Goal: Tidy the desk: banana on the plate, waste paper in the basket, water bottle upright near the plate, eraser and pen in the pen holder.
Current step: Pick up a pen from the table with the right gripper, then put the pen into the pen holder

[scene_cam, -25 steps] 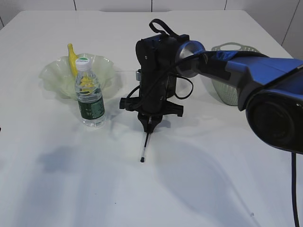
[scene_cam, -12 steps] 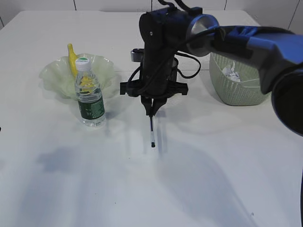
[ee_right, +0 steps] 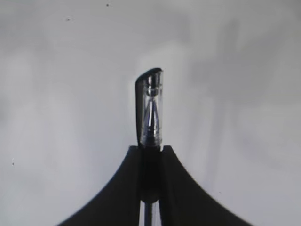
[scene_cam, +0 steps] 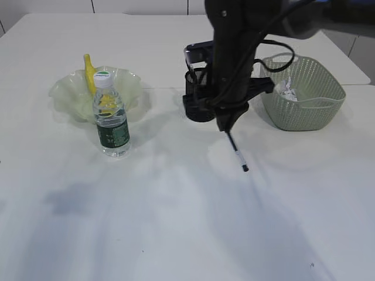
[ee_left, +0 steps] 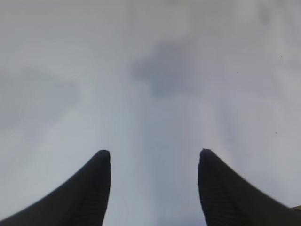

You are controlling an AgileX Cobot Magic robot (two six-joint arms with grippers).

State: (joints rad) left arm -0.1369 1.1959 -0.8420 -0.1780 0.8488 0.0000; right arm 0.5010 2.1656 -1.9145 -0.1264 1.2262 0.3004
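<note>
We are looking across the white table (scene_cam: 176, 234), and the right arm (scene_cam: 234, 52) is hanging over its middle, dark and bulky. At three o'clock from it the sage-green basket (scene_cam: 304, 111) is sitting with the crumpled waste paper (scene_cam: 287, 91) lying inside. Over at nine o'clock the wavy glass plate (scene_cam: 67, 96) is holding the banana (scene_cam: 89, 73), its tip poking up past the rim. Just in front of the plate, towards six o'clock, the water bottle (scene_cam: 111, 117) is standing upright, white cap on top. The black mesh pen holder (scene_cam: 196, 96) is standing directly behind the arm, partly hidden by it. We are seeing the right gripper (ee_right: 151, 153) pinching tight on the pen (scene_cam: 235, 151), which is dangling clear of the table, slanting towards five o'clock. The left gripper (ee_left: 154, 157) is hovering over bare table with its fingers spread apart, gripping nothing.
</note>
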